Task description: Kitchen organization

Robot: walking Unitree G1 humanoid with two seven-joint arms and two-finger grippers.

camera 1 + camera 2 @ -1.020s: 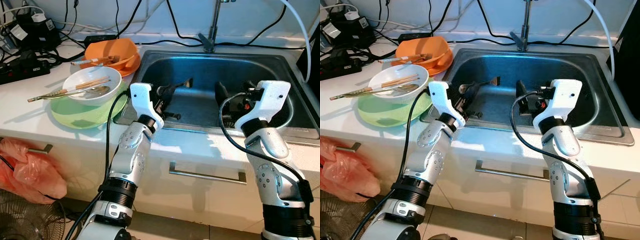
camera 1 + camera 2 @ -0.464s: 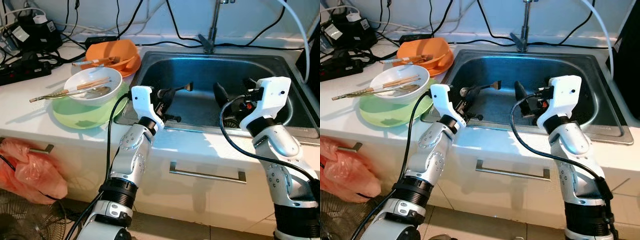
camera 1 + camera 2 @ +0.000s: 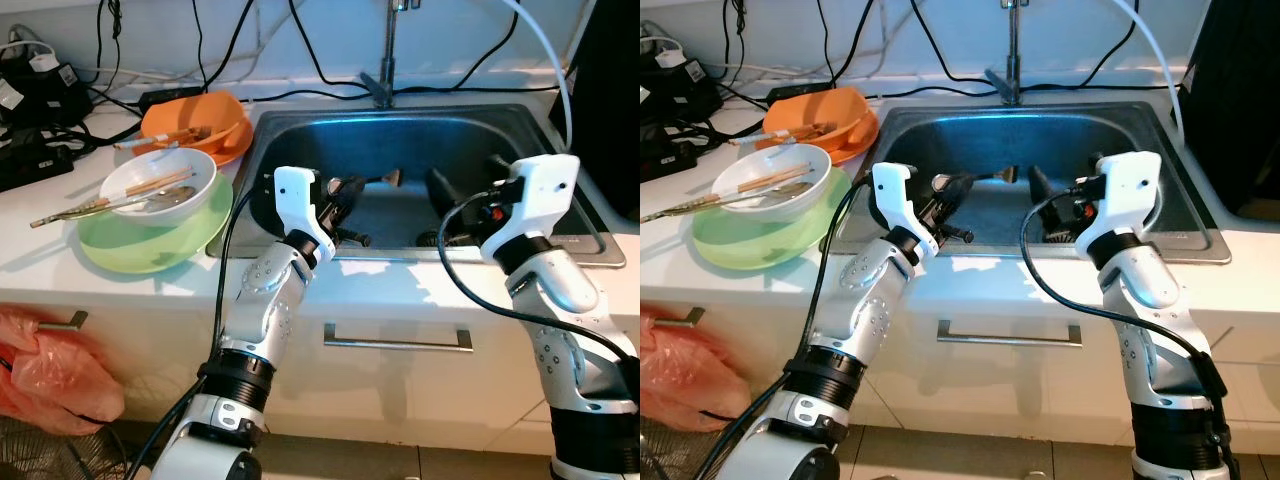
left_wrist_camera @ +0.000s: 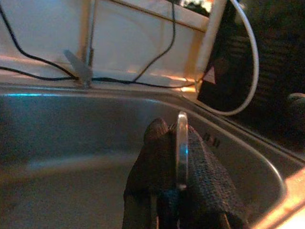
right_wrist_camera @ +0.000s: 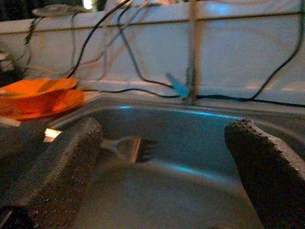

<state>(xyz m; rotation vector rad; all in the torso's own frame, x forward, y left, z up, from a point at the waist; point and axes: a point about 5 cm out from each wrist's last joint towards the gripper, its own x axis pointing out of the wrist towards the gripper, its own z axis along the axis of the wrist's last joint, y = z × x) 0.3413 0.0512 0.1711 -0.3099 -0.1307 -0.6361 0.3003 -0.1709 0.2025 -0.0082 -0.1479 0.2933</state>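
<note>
The left gripper (image 3: 352, 192) is clamped on a fork (image 3: 377, 181) and holds it over the sink (image 3: 300, 128), tines pointing right. The right gripper (image 3: 470, 192) hangs over the sink's right half with its fingers spread, holding nothing. On the counter to the left sit a white bowl (image 3: 190, 188) with chopsticks (image 3: 155, 185) on a green plate (image 3: 140, 250), with an orange bowl (image 3: 220, 135) beyond. It looks like dirty cutlery is going into the sink; next, bring the open right gripper to the fork to take it over.

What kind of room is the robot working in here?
Most likely a home kitchen: a steel sink with a faucet is set in a white counter, where used bowls with chopsticks stand stacked.
</note>
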